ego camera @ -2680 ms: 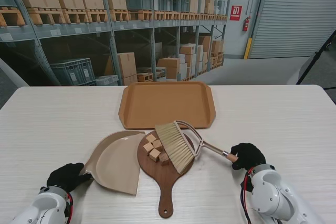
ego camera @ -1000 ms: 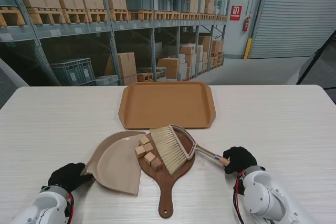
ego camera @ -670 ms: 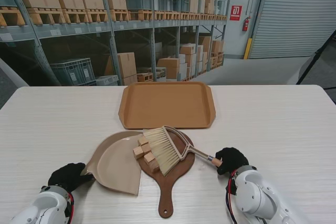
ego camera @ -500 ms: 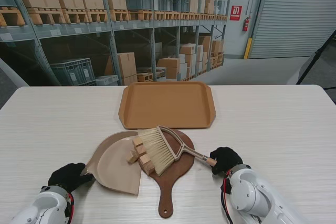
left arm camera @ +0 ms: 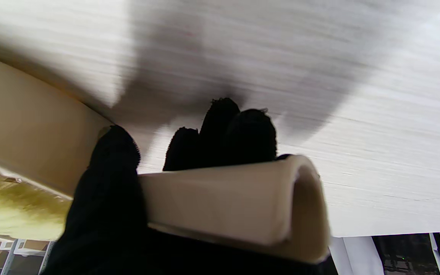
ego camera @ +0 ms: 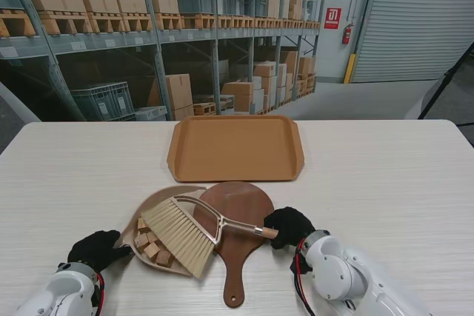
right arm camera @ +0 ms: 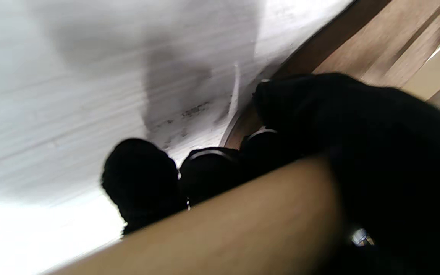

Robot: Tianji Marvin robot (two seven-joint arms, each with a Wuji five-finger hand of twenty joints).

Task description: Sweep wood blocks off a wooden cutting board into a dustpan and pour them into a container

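**Blocks in dustpan, brush over pan mouth**

Right hand [ego camera: 289, 223] clenched on the brush [ego camera: 180, 229] handle end, at the right rim of the cutting board [ego camera: 238, 216]; handle lies across the board, bristle head well left of the hand, over the dustpan [ego camera: 157, 205] mouth. Wood blocks [ego camera: 150, 244] sit clustered in the dustpan, touching the bristles' left side — none visible on the board surface. Left hand [ego camera: 95, 249] grasps the dustpan handle [left arm camera: 220, 202], fingers [left arm camera: 239, 131] wrapped behind it.

Dustpan's right edge meets the board's left rim. Tray [ego camera: 235, 147] lies farther from me, its near edge just beside the board and pan. Table [ego camera: 392, 175] open to the right and far left.
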